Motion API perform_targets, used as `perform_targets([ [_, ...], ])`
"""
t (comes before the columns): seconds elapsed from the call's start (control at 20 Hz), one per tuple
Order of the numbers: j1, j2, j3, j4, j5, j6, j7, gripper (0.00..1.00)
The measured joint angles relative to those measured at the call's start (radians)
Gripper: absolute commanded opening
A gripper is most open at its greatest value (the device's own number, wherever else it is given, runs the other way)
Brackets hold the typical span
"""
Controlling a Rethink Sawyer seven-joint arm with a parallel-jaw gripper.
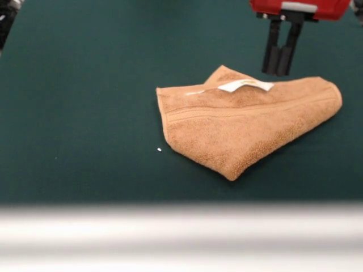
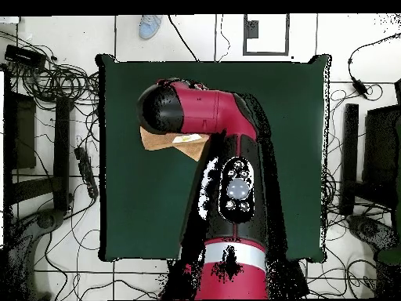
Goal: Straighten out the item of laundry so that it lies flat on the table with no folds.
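Observation:
The item of laundry, an orange-tan terry towel (image 1: 244, 124), lies folded into a rough triangle on the dark green table (image 1: 85, 113), right of the middle. A flat border band runs across it. Its white label (image 1: 245, 86) lies on the far edge beside a small turned-up fold. My gripper (image 1: 278, 72) hangs just above the towel's far edge, right of the label, with its black fingers (image 1: 271, 56) close together and nothing between them. In the overhead view my red arm covers most of the towel (image 2: 168, 141); only a tan corner shows, and the gripper is hidden.
A small white speck (image 1: 159, 149) lies on the cloth left of the towel. The table's pale front edge (image 1: 181, 232) runs along the bottom. In the overhead view cables (image 2: 55, 78) and dark equipment flank the table (image 2: 133, 212), and a person's shoe (image 2: 150, 26) is beyond its far edge.

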Motion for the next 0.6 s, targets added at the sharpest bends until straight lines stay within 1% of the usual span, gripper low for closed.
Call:
perform_targets([
  [0.35,0.007,0.073,-0.004,-0.060,0.003,0.000,0.000,0.00],
  [0.6,0.007,0.116,-0.017,-0.079,0.003,0.000,0.000,0.00],
])
